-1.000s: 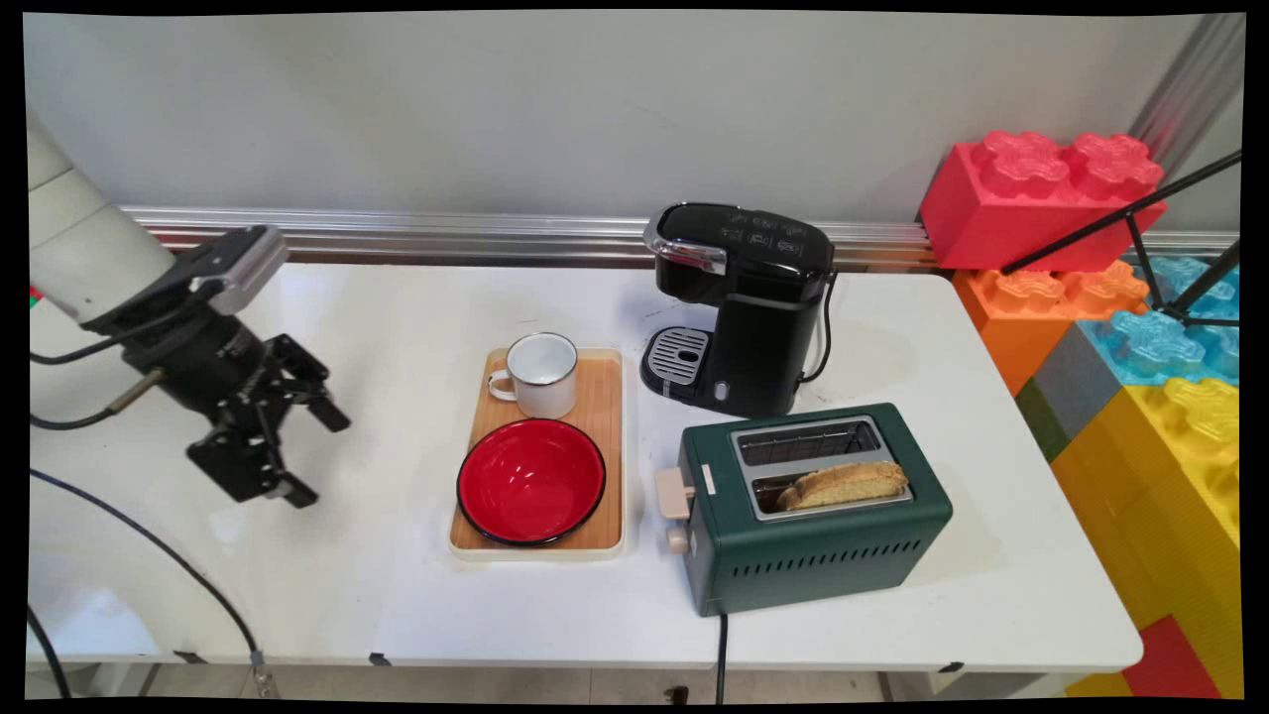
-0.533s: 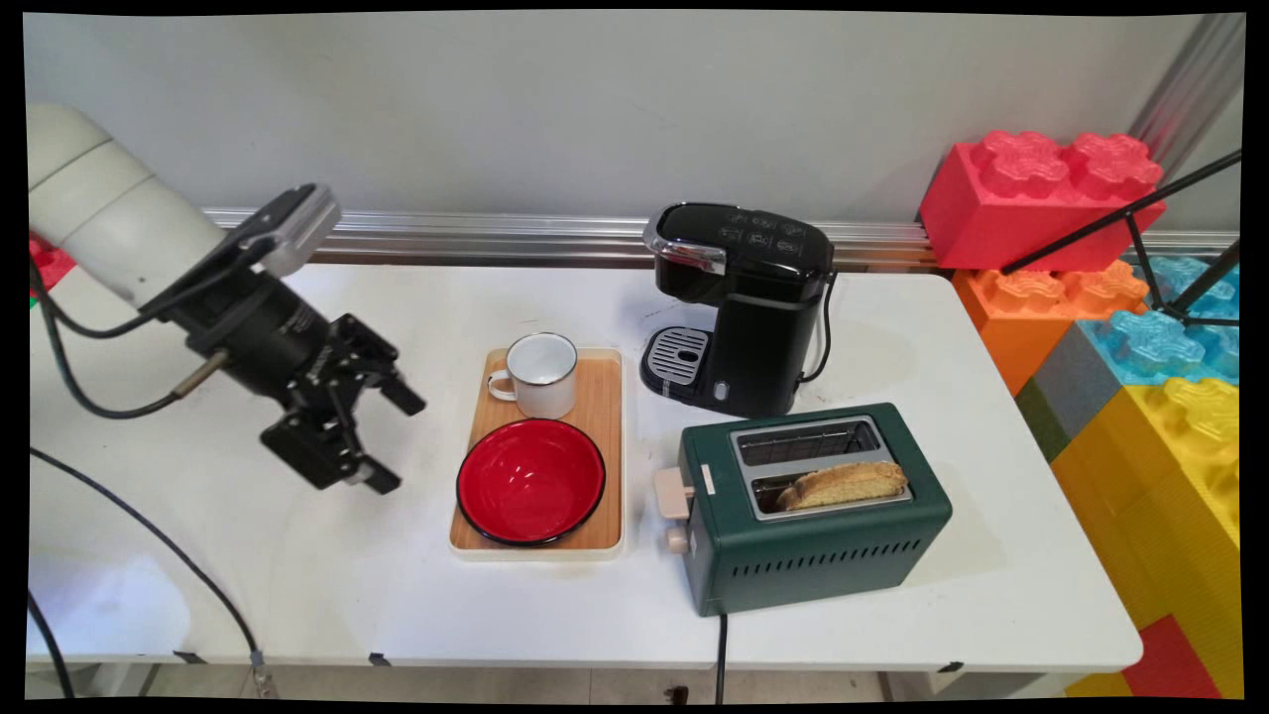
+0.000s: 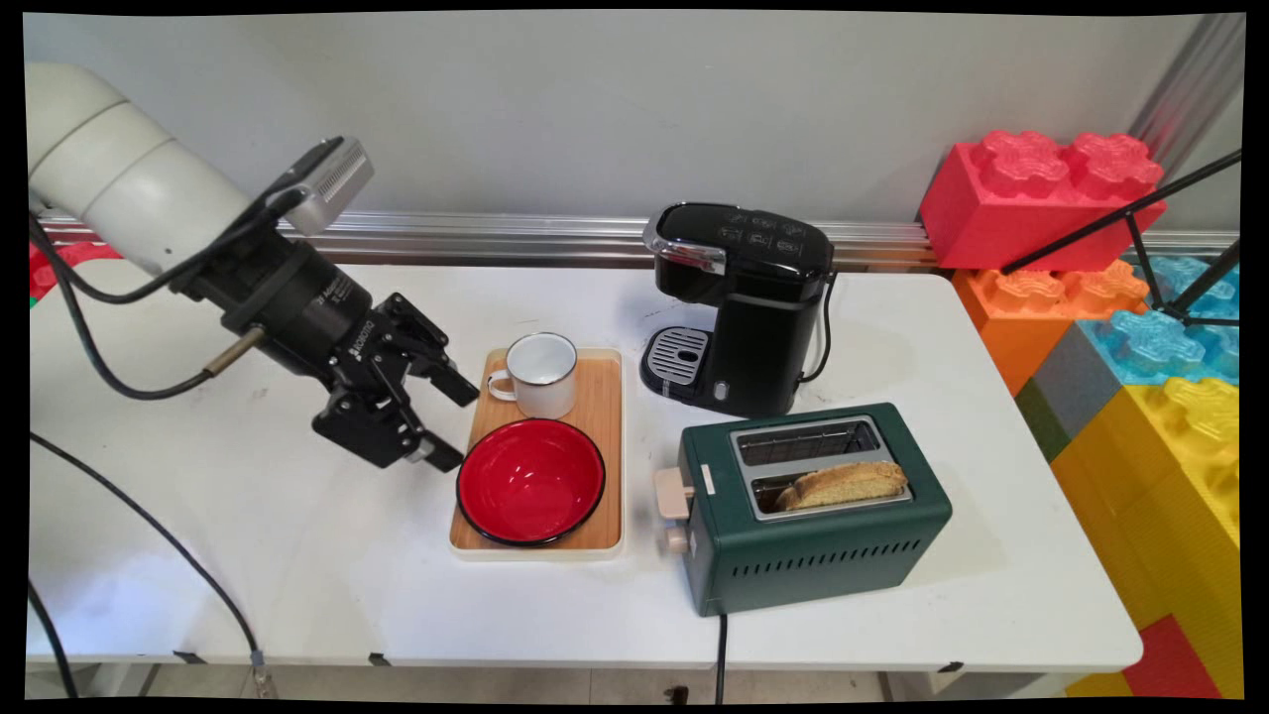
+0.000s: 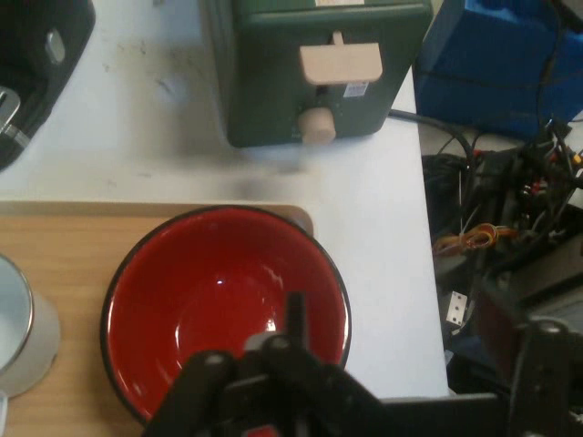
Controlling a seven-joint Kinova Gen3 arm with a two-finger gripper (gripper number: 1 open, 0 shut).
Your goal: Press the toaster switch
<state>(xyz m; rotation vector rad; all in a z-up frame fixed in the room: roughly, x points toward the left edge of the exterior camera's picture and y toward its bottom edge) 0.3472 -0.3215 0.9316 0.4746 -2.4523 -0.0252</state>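
Note:
My black gripper [image 3: 456, 424] hangs open with nothing between its fingers, just left of the wooden tray [image 3: 607, 397]. It is tilted down toward the tray. A red bowl [image 3: 530, 481] with a dark rim sits on the tray's near half, close to the lower fingertip. Behind the bowl on the tray stands a white enamel mug [image 3: 543, 374], its handle turned toward the gripper. In the hand view the red bowl [image 4: 223, 309] lies straight ahead above the black linkage, the mug [image 4: 18, 328] shows at the left edge and the tray [image 4: 64, 246] spreads beneath them.
A green toaster [image 3: 813, 526] with a slice of bread [image 3: 843, 484] in its near slot stands right of the tray; its lever [image 4: 339, 62] faces the hand. A black coffee machine [image 3: 744, 307] stands behind. Big toy bricks [image 3: 1041, 198] and a tripod leg [image 3: 1140, 238] lie right.
The arm has swung right and slightly up across the table, bringing the open gripper from the far left to the tray's left edge. Nothing on the table has moved.

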